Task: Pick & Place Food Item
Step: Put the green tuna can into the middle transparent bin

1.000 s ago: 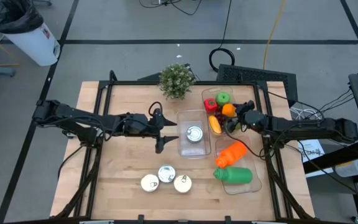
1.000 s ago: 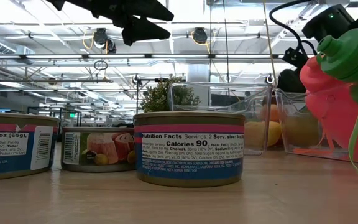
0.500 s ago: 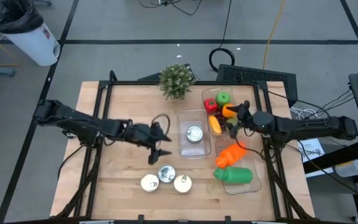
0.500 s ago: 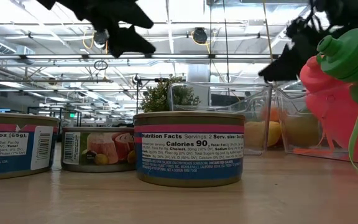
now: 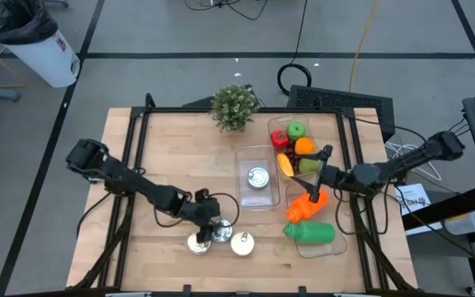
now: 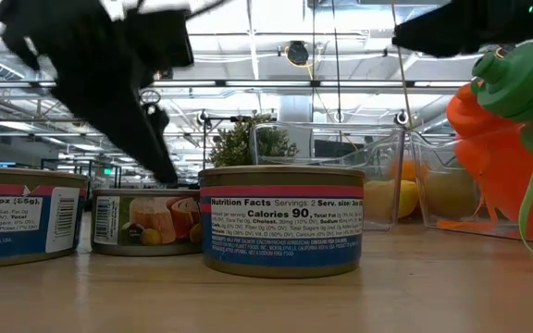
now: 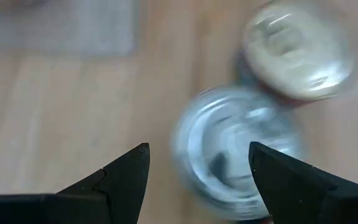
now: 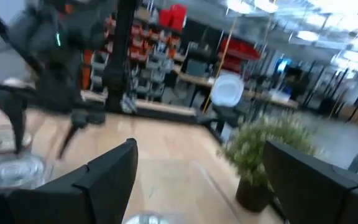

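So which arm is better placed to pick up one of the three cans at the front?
The left. Its left gripper hangs open right over the middle can, while the right gripper is over the containers.

The pale butcher-block wooden counter (image 5: 163,148) shows a smooth, matt planked grain. The three round metal cans (image 5: 221,239) have shiny silver or cream-white lids and glossy printed paper labels. The clear rectangular plastic containers (image 5: 256,198) are transparent and glossy. The orange plastic bottle (image 5: 308,202) and green plastic bottle (image 5: 310,233) look smooth with a slight sheen. Each black claw, left claw (image 5: 213,233) and right claw (image 5: 318,165), has a matt finish.
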Available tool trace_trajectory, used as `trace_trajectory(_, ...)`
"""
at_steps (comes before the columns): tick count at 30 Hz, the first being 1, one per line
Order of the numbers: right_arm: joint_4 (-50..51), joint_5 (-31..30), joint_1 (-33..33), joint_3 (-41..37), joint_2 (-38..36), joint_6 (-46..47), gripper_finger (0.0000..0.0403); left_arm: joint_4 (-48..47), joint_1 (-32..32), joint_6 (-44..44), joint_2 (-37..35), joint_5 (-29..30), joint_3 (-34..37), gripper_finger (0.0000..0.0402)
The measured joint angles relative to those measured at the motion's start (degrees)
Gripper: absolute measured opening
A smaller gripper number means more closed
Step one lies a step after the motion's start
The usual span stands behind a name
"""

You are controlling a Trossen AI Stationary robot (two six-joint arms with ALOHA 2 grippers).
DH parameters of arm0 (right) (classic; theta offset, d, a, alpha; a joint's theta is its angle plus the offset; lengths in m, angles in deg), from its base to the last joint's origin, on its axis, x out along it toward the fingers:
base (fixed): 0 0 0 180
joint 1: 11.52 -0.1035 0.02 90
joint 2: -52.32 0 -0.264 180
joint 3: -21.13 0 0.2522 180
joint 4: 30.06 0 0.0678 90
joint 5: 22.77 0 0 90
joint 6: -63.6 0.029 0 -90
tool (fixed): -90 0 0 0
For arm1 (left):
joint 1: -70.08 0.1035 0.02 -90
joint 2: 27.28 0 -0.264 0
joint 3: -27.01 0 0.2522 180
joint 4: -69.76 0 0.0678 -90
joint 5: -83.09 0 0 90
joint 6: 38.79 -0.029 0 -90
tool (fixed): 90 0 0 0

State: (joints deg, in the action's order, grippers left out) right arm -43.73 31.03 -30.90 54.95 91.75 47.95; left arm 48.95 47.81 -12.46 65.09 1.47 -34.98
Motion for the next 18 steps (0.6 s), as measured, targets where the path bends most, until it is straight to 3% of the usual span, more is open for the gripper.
trace_trajectory(7,-5.7,-5.97,-5.09,0.02,1.84,-4.79,0.0324,-4.32,2.35,7.28,3.04,6.67,-0.13,0.0258)
trace_trajectory(18,-5.3,-7.52,-5.29,0.0,1.89,-4.6,0.0324,-12.13,6.05,13.42,2.32,9.54,-0.19,0.0215)
